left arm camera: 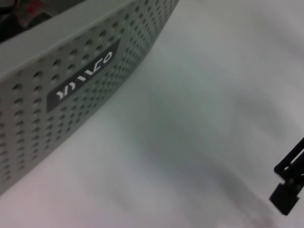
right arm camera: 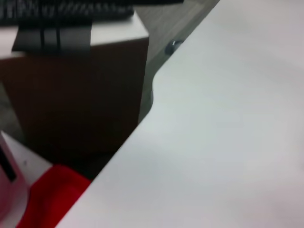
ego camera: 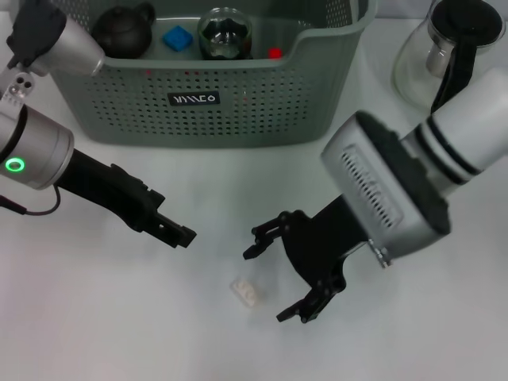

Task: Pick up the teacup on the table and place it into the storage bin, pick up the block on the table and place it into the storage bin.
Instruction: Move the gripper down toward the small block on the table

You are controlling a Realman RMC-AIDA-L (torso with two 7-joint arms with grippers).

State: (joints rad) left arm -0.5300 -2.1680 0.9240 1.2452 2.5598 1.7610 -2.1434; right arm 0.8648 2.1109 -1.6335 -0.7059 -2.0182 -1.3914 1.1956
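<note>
Closest to me, a small pale block (ego camera: pixel 245 291) lies on the white worktop (ego camera: pixel 119 317). My right pincer (ego camera: pixel 278 274) is spread wide and holds nothing; the block sits just beside it, at its nine o'clock. I think grabbing the block is my job now, so next I must slide over it and squeeze. My left pincer (ego camera: pixel 178 233) waits at ten o'clock, wide open, empty. Farthest off, at twelve o'clock, is the storage bin (ego camera: pixel 238 103), with a teacup (ego camera: pixel 225 33) already inside.
</note>
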